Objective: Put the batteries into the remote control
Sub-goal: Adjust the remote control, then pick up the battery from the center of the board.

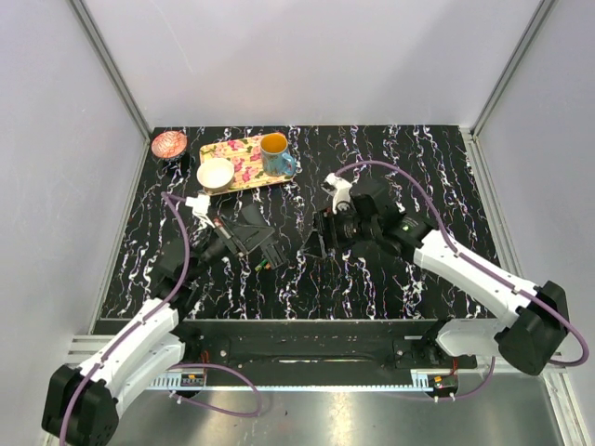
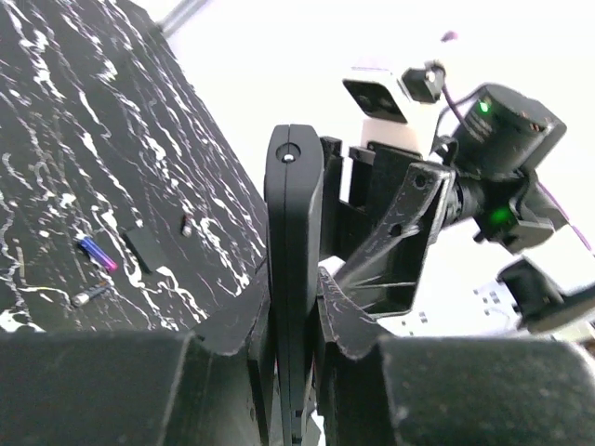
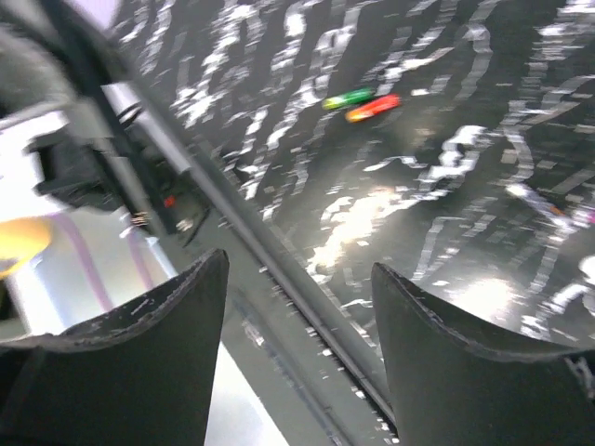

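Left wrist camera gives me the clearest look. The left gripper (image 2: 296,311) is clamped on the remote control (image 2: 293,214), a slim black plastic slab standing on edge between the fingers. Its narrow side faces the lens, and there is a small pale dot near its rounded top end. From the top view I see it held clear of the black, white-veined table (image 1: 390,158), left of centre, with the right arm's end just beside it. The right gripper (image 3: 297,274) has its jaws spread wide with nothing between them, only tabletop below. One blue-purple battery (image 2: 98,253) lies on the table well apart from the remote, near a small flat black piece (image 2: 144,249). In the right wrist view a green and orange-red battery (image 3: 361,102) lies on the table ahead of the parted fingers. That picture is smeared, so I cannot tell whether it is one cell or two lying end to end. At the far left of the table sits a floral yellow tray (image 1: 244,156) carrying a mug (image 1: 275,150).
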`<state>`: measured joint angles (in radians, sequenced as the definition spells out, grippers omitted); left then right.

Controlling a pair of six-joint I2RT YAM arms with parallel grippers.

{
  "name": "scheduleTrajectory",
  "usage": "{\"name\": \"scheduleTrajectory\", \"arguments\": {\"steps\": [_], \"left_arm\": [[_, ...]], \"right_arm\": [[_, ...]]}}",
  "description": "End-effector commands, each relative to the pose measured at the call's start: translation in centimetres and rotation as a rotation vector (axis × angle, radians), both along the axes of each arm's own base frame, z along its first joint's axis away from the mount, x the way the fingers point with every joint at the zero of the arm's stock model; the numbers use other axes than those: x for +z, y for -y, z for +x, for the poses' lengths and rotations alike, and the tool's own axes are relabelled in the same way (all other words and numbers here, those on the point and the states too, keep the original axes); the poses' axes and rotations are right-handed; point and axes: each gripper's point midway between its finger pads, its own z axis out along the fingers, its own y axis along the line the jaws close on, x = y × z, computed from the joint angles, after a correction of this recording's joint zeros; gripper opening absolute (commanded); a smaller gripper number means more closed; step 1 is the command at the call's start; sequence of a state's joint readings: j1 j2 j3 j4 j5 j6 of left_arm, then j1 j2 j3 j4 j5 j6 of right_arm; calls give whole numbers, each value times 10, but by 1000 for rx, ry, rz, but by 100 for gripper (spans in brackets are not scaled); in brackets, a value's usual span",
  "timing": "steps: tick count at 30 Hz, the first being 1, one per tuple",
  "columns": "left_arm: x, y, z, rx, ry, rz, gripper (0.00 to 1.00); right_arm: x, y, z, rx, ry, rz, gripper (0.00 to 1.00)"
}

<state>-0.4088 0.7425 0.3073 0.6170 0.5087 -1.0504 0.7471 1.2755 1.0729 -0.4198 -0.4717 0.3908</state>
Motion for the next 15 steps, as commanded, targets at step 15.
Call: {"name": "scheduleTrajectory", "arguments": {"steps": [15], "left_arm": [[-4,-26,26,208,-67,5,0]], "right_arm": [[-82,46,108,-442,145,-469,67]]}}
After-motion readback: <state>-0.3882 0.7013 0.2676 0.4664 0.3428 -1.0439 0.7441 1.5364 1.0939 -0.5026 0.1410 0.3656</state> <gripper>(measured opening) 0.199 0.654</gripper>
